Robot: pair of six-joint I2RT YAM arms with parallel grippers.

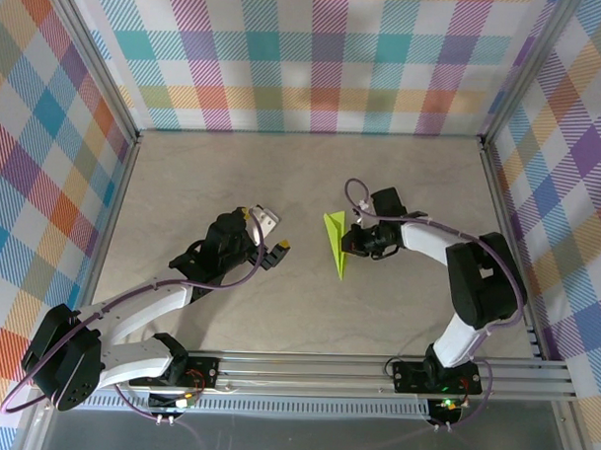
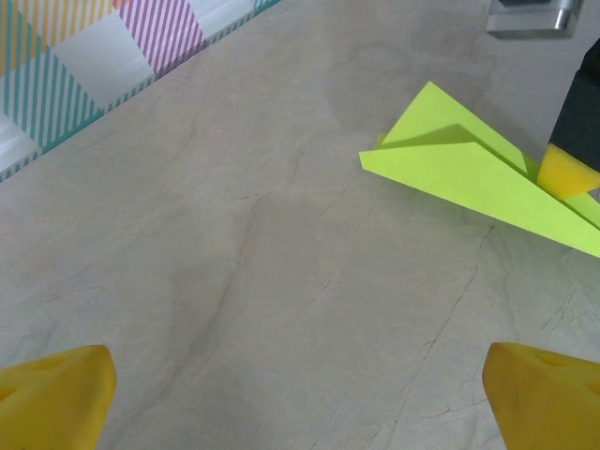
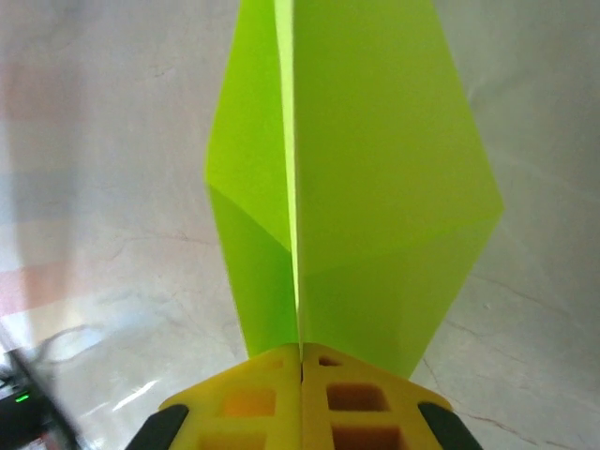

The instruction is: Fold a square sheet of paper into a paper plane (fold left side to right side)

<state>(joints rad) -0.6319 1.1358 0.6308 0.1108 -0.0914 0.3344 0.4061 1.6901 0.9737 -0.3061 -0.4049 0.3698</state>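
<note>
Two arms were seen reaching over the marbled beige table (image 1: 233, 183), which was enclosed by plaid walls (image 1: 316, 58). The paper plane (image 1: 334, 244), folded from lime-green paper, was found just right of the table's middle, with its wide tail pointed toward the far side and its narrow nose toward the near edge. It was approached from the right by the right gripper (image 1: 347, 243), whose yellow pads (image 3: 361, 398) were pressed together on the plane's centre fold, the wings being spread to either side above them. Whether the plane was resting on the surface or raised just clear of it could not be told. The left gripper (image 1: 274, 234) was held to the left of the plane, apart from it, with its jaws spread wide and nothing between them.
</note>
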